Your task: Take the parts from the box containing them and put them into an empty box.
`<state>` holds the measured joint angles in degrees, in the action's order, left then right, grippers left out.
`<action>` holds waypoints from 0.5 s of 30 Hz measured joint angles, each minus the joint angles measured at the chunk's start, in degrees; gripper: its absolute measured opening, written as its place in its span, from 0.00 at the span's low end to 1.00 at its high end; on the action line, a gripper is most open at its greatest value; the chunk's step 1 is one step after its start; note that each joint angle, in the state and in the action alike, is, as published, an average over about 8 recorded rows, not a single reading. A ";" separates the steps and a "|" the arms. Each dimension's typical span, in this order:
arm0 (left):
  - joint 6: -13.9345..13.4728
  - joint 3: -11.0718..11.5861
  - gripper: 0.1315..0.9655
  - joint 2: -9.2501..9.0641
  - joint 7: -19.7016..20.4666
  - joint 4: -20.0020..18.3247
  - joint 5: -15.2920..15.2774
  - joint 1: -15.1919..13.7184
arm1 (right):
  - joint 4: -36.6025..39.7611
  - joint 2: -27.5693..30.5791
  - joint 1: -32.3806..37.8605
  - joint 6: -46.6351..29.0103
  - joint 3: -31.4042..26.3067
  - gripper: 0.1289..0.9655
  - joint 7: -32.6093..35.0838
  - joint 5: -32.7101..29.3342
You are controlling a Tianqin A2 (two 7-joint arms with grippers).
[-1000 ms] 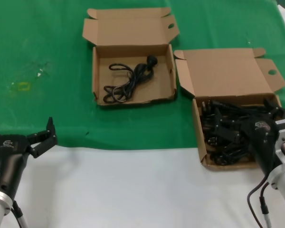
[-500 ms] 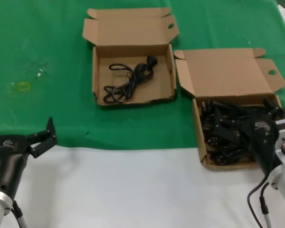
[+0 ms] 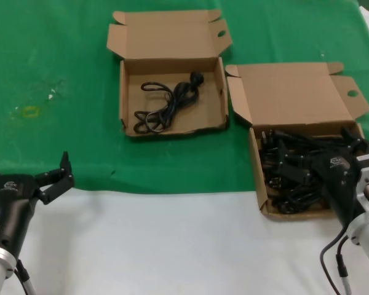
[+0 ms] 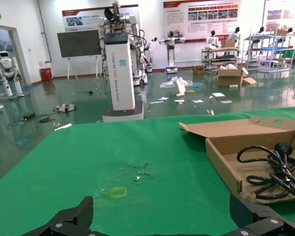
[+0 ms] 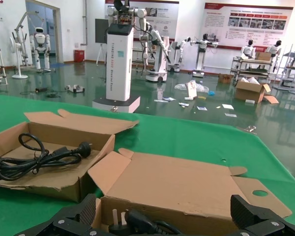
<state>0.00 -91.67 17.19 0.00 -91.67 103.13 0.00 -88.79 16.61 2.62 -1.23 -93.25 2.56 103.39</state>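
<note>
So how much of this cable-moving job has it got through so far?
One coiled cord already lies in the box with the short lid, so one transfer looks done. The right tool is above the box with the large lid, over the heap of remaining cords; whether it grips one is not visible. The left tool hangs open at the table's near edge. Most cords are left.

no visible change, arms, boxes, cords all static
</note>
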 joint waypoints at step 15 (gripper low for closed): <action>0.00 0.00 1.00 0.00 0.00 0.00 0.00 0.00 | 0.00 0.00 0.00 0.00 0.00 1.00 0.00 0.00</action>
<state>0.00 -91.67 17.19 0.00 -91.67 103.13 0.00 -88.79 16.61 2.62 -1.23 -93.25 2.56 103.39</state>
